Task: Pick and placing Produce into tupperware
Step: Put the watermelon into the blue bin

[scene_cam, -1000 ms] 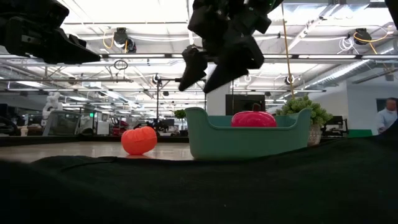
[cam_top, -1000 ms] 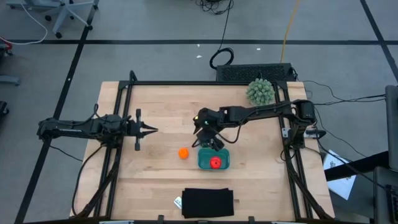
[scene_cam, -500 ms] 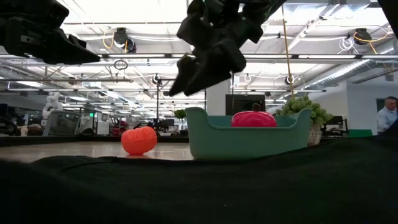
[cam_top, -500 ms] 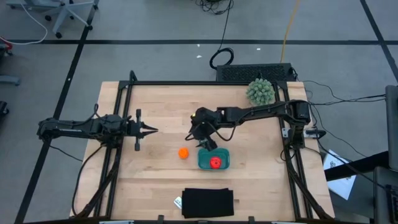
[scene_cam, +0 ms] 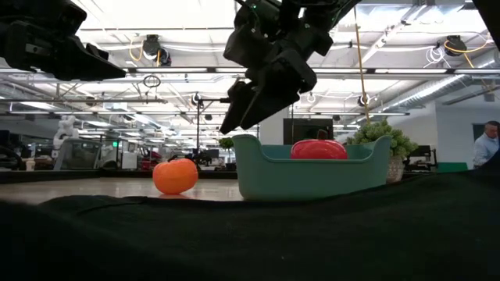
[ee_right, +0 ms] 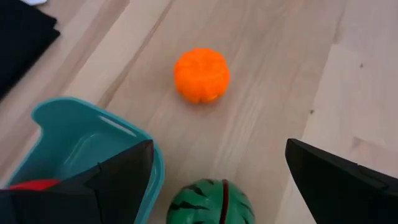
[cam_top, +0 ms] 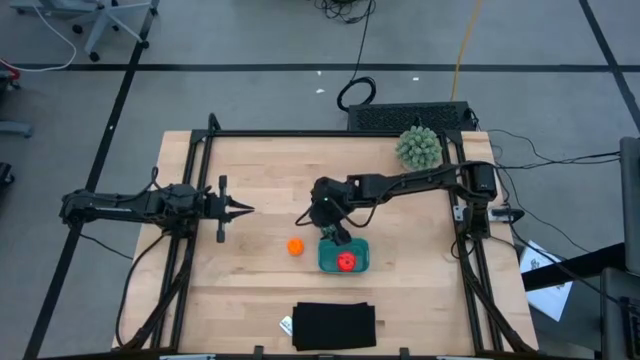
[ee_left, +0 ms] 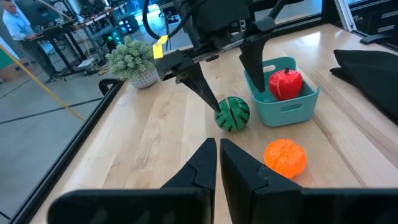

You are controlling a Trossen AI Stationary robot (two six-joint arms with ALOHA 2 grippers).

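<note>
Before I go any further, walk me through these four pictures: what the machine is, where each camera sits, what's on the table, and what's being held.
It is a robot with two dark arms at a wooden table. One camera looks straight down, one sits at table height, and one rides on each wrist. The right gripper is open, hovering over the watermelon without holding it. The left gripper is shut and empty, waiting at the table's left side. The tomato lies in the teal tupperware; the orange ball sits on the wood beside it. A small potted plant and a black rectangle also lie there.
</note>
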